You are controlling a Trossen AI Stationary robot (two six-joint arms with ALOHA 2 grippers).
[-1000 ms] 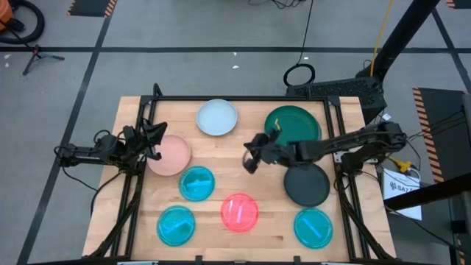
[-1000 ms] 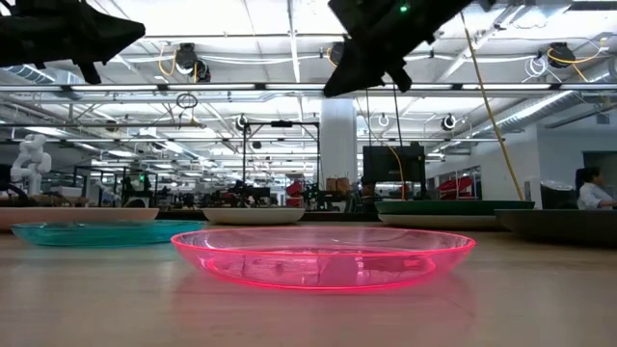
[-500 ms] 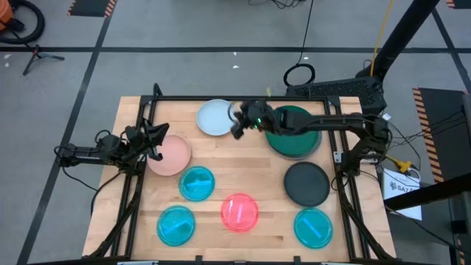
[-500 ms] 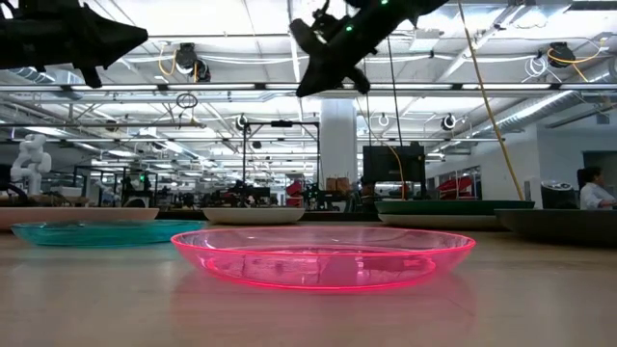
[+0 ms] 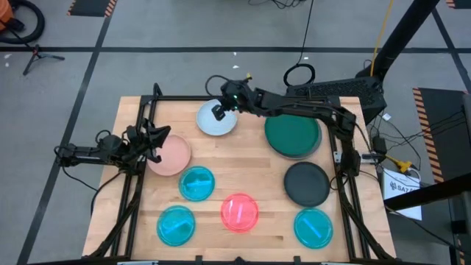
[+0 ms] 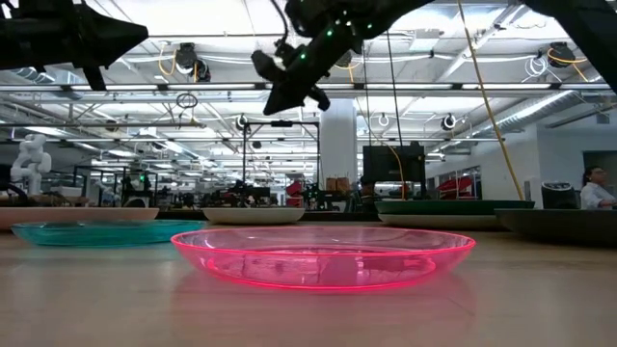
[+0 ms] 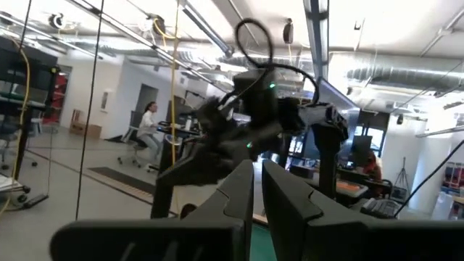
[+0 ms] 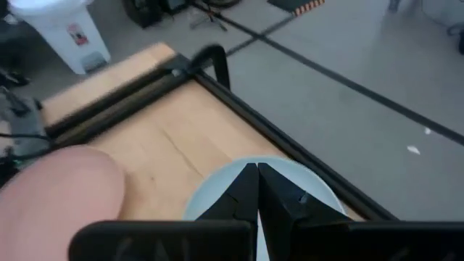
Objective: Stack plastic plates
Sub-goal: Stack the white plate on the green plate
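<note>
In the high view, going from the left edge, the left gripper rests at the table's left rail, its tip just over the upper left rim of the peach-pink plate; its own wrist view shows its fingers nearly together with a thin gap and nothing between them. Below that plate lie two translucent cyan plates, one in mid-table and one at the lower left, both well apart from the arm. Above them, at the table's upper edge, sits the pale blue-white plate, and the right gripper hangs over it, the arm reaching across from the right. In the right wrist view its fingers are pressed together, holding nothing, pointing down at that pale plate, with the peach-pink plate showing nearby on the wooden table.

Further right, the translucent red-pink plate lies at the lower middle. The large dark green plate sits at the upper right, partly under the right arm. Below it is the black plate, then the third cyan plate at the lower right. The dark green plate lies on a pale grey plate; all others are separate on the table.
</note>
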